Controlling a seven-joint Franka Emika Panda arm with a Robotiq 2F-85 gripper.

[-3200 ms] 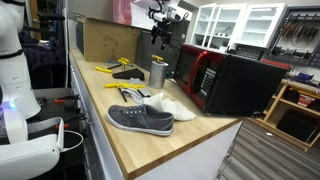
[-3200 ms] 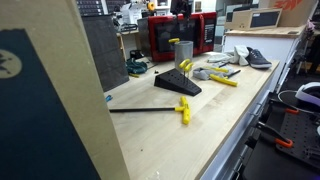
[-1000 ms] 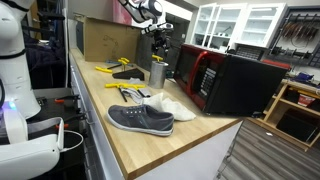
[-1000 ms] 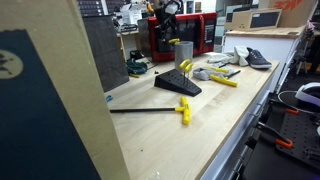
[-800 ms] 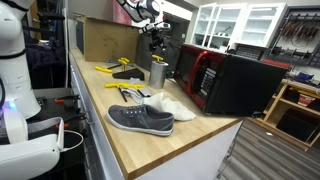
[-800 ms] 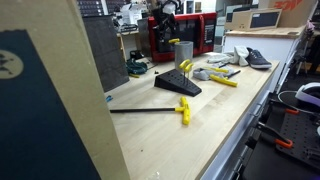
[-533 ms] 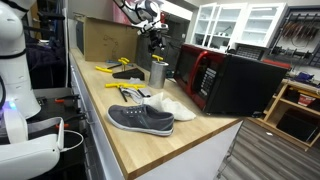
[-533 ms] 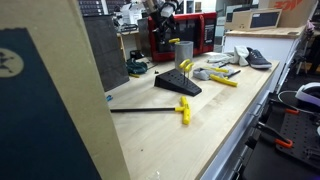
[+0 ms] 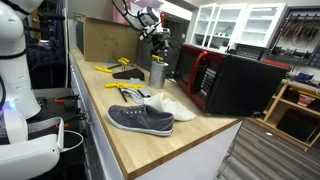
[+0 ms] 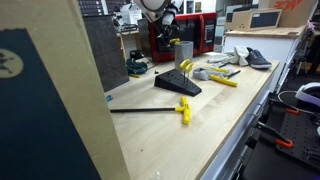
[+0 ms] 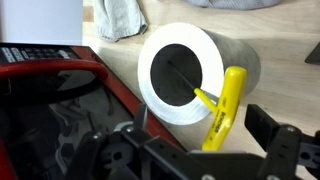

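Note:
A silver metal cup (image 11: 190, 75) stands on the wooden bench. A yellow-handled tool (image 11: 222, 105) leans in it, shaft inside and handle over the rim. My gripper (image 11: 197, 132) is open and empty, right above the cup, with a finger on either side of the yellow handle. In both exterior views the gripper (image 9: 159, 44) (image 10: 168, 22) hangs a little above the cup (image 9: 157, 73) (image 10: 181, 52).
A red and black appliance (image 9: 225, 80) stands close beside the cup. A grey shoe (image 9: 140, 119), a white cloth (image 9: 168, 105) and yellow tools (image 9: 118, 68) lie on the bench. A cardboard box (image 9: 105, 40) stands behind. A black wedge (image 10: 177, 84) and a yellow-handled tool (image 10: 183, 108) lie further along.
The arm has come down from high above the bench to just over the cup. The cup and the tool have not moved.

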